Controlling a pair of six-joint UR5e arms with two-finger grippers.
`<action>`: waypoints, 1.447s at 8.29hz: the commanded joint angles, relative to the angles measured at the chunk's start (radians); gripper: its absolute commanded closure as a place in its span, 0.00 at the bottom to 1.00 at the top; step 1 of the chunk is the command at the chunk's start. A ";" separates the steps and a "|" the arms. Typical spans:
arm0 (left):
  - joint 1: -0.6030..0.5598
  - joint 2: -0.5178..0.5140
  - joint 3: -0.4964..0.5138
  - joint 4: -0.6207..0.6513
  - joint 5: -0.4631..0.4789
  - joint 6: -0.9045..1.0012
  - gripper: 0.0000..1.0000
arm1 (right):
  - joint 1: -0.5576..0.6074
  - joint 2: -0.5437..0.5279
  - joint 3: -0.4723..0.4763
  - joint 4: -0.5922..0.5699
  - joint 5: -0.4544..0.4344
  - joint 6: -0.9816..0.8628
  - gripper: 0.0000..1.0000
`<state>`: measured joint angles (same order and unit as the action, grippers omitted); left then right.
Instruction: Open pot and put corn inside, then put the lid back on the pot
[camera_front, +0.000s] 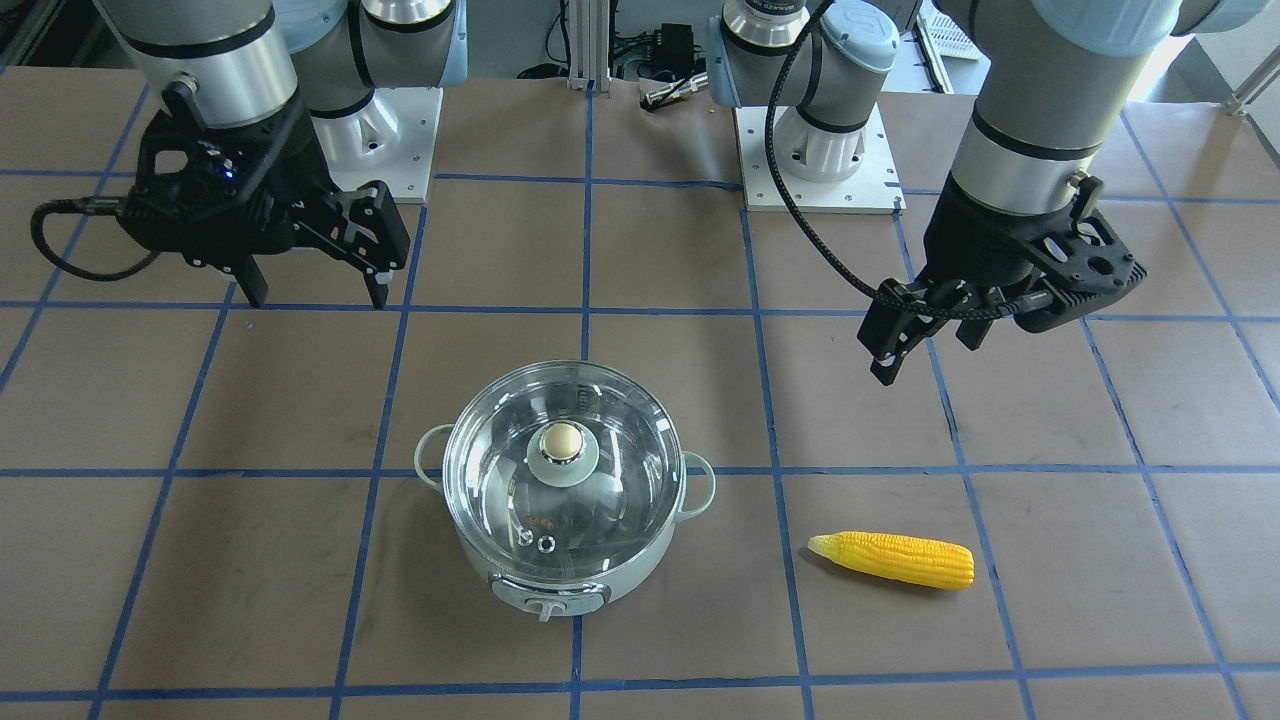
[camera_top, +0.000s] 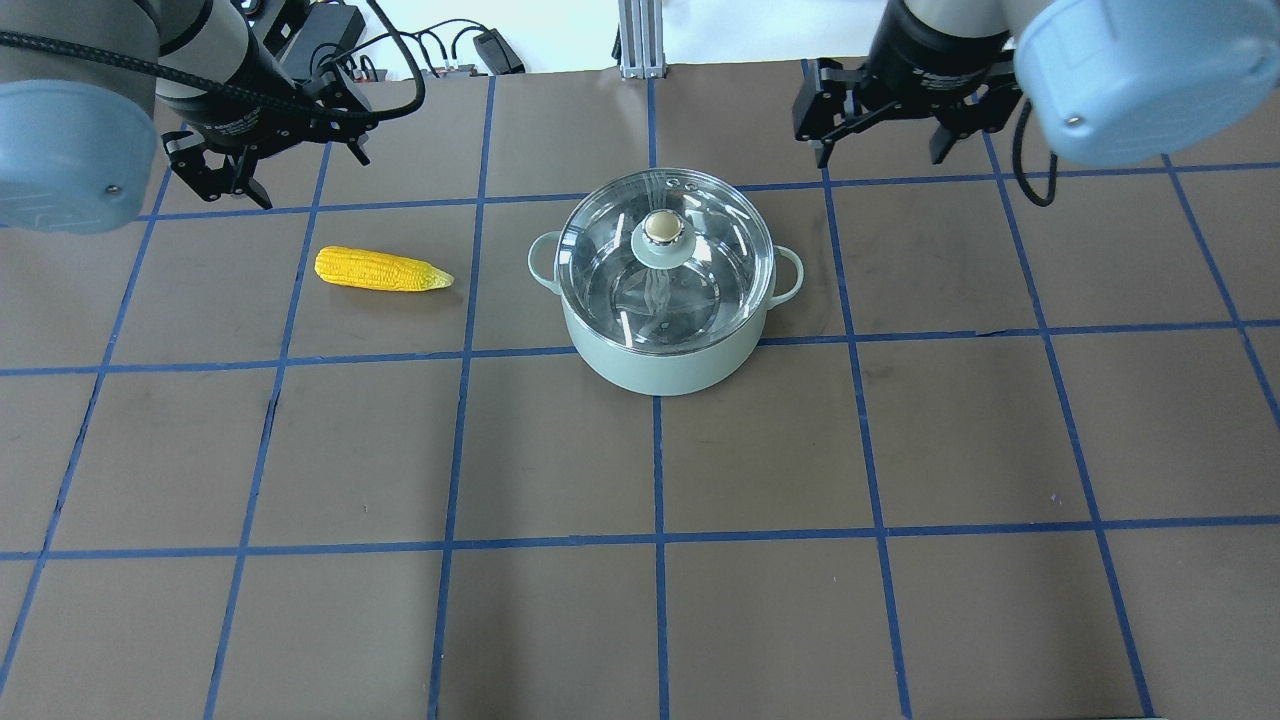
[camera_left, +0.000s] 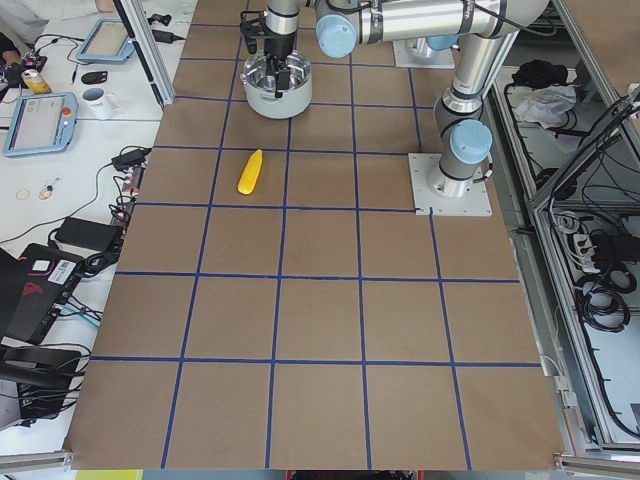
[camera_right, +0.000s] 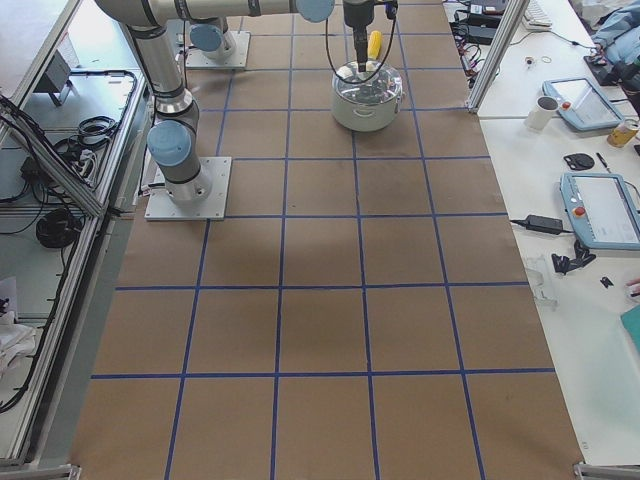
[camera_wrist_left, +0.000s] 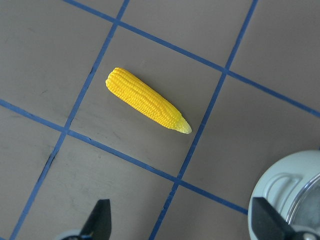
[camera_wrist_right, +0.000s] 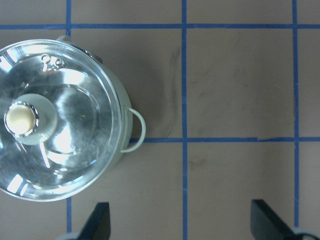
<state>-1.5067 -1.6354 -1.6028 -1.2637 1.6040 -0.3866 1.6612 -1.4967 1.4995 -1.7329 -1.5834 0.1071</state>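
Note:
The pale mint-green pot (camera_front: 560, 585) stands in the middle of the table with the clear glass lid (camera_front: 520, 470) closed on it. Its cream knob (camera_top: 660, 226) points up. The yellow corn (camera_front: 893, 558) lies flat on the table beside the pot, on my left side (camera_top: 380, 269), tapered tip toward the pot. My left gripper (camera_front: 925, 345) is open and empty, hovering above and behind the corn (camera_wrist_left: 147, 100). My right gripper (camera_front: 318, 295) is open and empty, hovering beside the pot; its wrist view shows the lid (camera_wrist_right: 75, 100) at the left.
Blue tape lines grid the brown table. The two arm base plates (camera_front: 820, 160) (camera_front: 380, 140) sit at the robot's edge. Side benches with tablets and a mug (camera_left: 98, 100) stand beyond the table's far edge.

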 joint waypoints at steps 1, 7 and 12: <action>0.006 -0.021 -0.002 0.017 0.007 -0.270 0.00 | 0.107 0.158 -0.045 -0.156 0.009 0.223 0.00; 0.080 -0.187 0.011 0.012 -0.021 -0.698 0.00 | 0.215 0.332 -0.081 -0.292 0.013 0.520 0.00; 0.097 -0.363 0.011 0.128 -0.096 -0.762 0.00 | 0.236 0.368 -0.074 -0.292 0.011 0.588 0.05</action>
<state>-1.4115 -1.9495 -1.5914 -1.1539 1.5124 -1.1305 1.8937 -1.1423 1.4229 -2.0246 -1.5725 0.6758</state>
